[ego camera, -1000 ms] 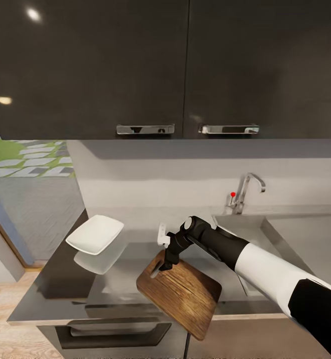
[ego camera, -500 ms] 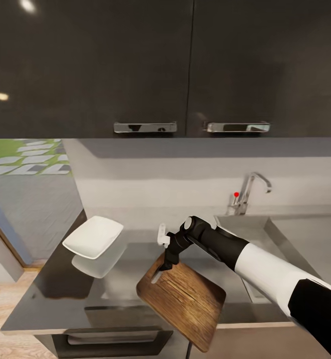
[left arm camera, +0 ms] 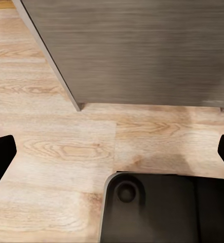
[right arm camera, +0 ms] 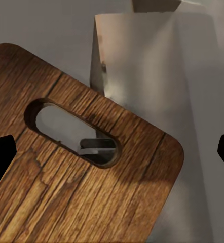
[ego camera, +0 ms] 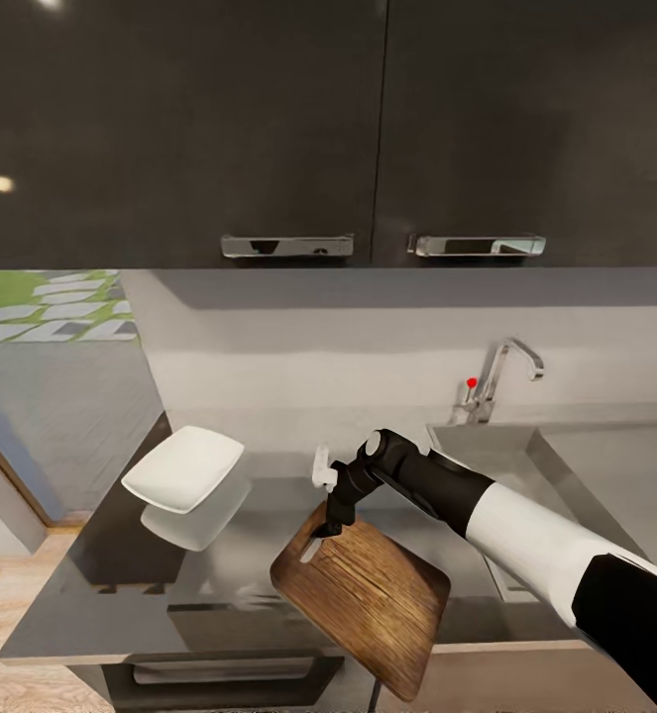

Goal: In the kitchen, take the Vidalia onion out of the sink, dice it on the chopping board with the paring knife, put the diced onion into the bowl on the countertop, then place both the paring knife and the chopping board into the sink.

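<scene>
The dark brown chopping board [ego camera: 368, 592] lies at the countertop's [ego camera: 120, 584] front, one corner reaching past the edge. My right gripper [ego camera: 330, 517] hovers over its handle end. In the right wrist view the oval slot of the chopping board [right arm camera: 71, 132] sits under my right gripper [right arm camera: 112, 152], whose fingers stand wide open. A small white piece [ego camera: 320, 468] behind the gripper is part of my right wrist. The white bowl [ego camera: 182, 467] rests at the counter's left. The sink [ego camera: 511, 448] lies behind my right arm. The onion is out of view. My left gripper [left arm camera: 112, 152] hangs open over the floor.
Dark upper cabinets [ego camera: 288, 129] with chrome handles hang above the counter. The tap [ego camera: 501, 376] with a red-tipped lever stands behind the sink. A cabinet side [left arm camera: 142, 50] rises over the light wood floor [left arm camera: 51, 147], near my dark base [left arm camera: 157, 207].
The whole head view has shifted slightly, so the camera moved. The right arm, its gripper and the chopping board stand as before.
</scene>
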Motion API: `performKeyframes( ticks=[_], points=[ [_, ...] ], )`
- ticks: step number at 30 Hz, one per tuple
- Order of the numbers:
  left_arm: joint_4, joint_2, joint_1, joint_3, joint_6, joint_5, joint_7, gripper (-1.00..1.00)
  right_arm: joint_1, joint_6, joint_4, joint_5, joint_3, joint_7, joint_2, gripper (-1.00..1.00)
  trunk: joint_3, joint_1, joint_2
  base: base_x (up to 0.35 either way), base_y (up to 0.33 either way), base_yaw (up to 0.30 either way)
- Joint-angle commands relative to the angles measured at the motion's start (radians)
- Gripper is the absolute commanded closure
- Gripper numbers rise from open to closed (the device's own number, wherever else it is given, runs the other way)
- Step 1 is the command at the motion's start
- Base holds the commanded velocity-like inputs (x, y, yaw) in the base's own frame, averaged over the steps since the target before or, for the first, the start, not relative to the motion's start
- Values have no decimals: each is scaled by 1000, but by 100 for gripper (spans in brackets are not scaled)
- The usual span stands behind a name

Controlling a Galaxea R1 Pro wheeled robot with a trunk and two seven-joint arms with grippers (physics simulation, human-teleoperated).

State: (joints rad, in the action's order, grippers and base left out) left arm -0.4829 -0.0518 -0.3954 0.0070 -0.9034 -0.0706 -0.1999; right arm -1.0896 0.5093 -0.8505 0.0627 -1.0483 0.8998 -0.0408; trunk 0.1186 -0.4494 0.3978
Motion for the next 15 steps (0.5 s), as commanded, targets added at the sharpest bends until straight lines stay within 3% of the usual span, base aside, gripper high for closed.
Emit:
performKeyframes(
  ticks=[1, 15],
  points=[
    [-2, 0, 0, 1, 0, -7, -7, -100, -1, 3, -2, 6, -1, 4, -1, -100, 3, -1, 2, 0, 0, 0],
    [2, 0, 0, 1, 0, -8, -6, -100, -1, 3, -2, 6, -2, 4, -1, -100, 22, -1, 2, 17, 0, 0]
  ],
)
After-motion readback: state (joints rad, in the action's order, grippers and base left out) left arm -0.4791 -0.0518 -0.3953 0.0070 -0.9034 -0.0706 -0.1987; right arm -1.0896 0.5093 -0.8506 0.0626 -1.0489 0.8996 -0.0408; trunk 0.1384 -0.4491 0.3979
